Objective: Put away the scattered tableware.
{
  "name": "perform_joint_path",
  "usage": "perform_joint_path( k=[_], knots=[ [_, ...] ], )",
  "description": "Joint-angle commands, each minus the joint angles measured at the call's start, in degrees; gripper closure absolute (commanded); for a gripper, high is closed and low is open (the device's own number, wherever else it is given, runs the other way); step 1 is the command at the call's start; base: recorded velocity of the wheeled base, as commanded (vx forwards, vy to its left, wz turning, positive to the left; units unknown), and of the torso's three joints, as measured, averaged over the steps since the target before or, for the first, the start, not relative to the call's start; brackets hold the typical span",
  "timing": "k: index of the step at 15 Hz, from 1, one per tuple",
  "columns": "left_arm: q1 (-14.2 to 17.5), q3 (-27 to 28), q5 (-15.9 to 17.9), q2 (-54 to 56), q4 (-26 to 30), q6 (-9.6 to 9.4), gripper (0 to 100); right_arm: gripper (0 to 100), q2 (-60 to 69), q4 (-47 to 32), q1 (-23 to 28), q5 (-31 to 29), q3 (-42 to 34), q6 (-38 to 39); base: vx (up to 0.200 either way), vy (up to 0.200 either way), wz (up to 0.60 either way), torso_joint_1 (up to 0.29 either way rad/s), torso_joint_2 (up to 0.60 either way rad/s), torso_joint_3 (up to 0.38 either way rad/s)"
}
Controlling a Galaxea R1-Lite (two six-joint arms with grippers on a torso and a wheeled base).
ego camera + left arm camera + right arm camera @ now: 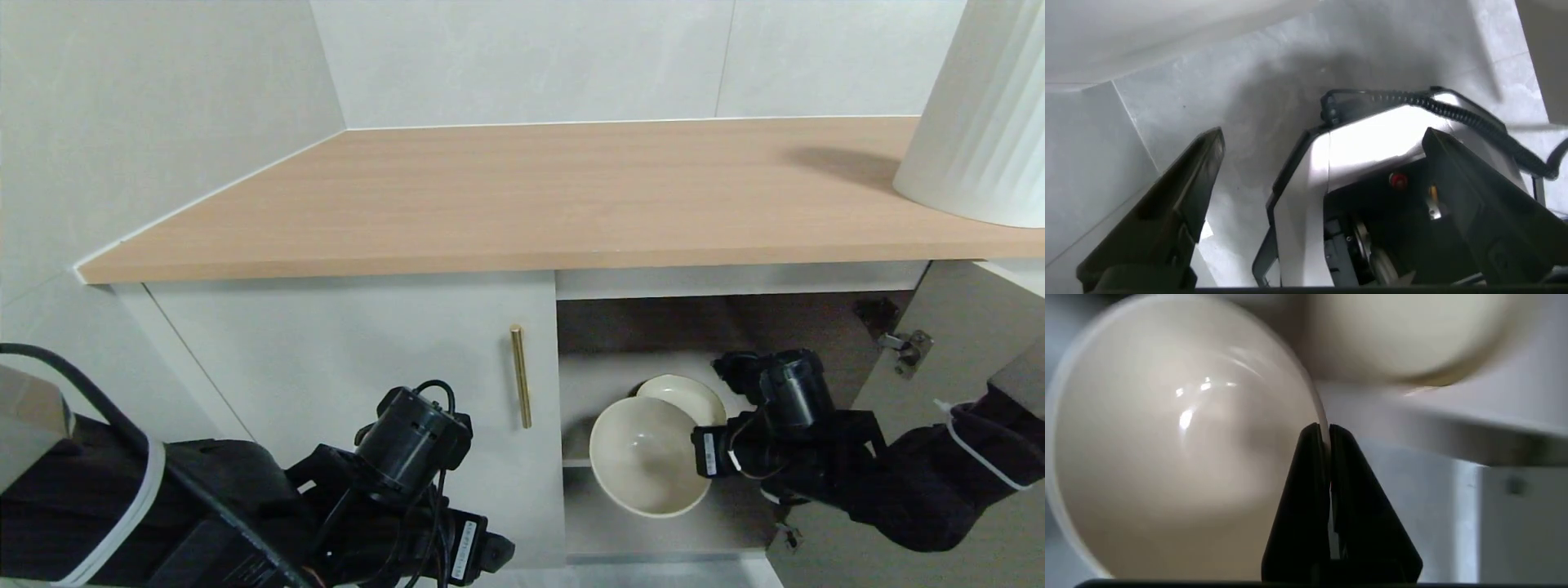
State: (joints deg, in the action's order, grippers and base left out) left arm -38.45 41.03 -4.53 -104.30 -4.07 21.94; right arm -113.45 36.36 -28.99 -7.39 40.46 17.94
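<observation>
From the head, the right end effector (pixel 700 454) holds the cream bowl (pixel 645 457) by its 3 o'clock rim at the open cupboard (pixel 653 335), with a second dish (pixel 686 396) just behind at the bowl's 1 o'clock. At the left wrist, the left end effector (pixel 1327 204) gapes wide around nothing. At the right wrist, the fingers (pixel 1306 482) pinch the bowl's rim.

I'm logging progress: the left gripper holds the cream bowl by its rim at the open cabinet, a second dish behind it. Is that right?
Wrong arm: the right gripper pinches the cream bowl by its rim, as the right wrist view shows. The rest stands: open cabinet, second dish behind.
</observation>
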Motion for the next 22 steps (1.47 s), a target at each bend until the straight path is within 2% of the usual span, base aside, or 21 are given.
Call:
perform_joint_path(
  k=[1, 10, 13, 22],
  knots=[
    [0.04, 0.01, -0.21, 0.68, -0.06, 0.03, 0, 100, -0.64, 0.11, 3.24, 0.0, 2.25, 1.57, 0.0, 0.0, 0.0, 0.0, 0.0, 0.0],
    [0.04, 0.01, -0.39, 0.59, -0.06, 0.03, 0, 100, -4.77, 0.29, 8.33, -3.51, 8.06, 5.52, 0.0, 0.0, 0.0, 0.0, 0.0, 0.0],
    [0.04, 0.01, -0.39, 0.59, -0.06, 0.03, 0, 100, -7.58, 1.08, 10.0, -6.41, 9.81, 5.52, 0.0, 0.0, 0.0, 0.0, 0.0, 0.0],
    [0.04, 0.01, -0.39, 0.33, -0.06, 0.03, 0, 100, -11.36, 2.92, 11.5, -6.5, 11.39, 5.43, 0.0, 0.0, 0.0, 0.0, 0.0, 0.0]
  ],
)
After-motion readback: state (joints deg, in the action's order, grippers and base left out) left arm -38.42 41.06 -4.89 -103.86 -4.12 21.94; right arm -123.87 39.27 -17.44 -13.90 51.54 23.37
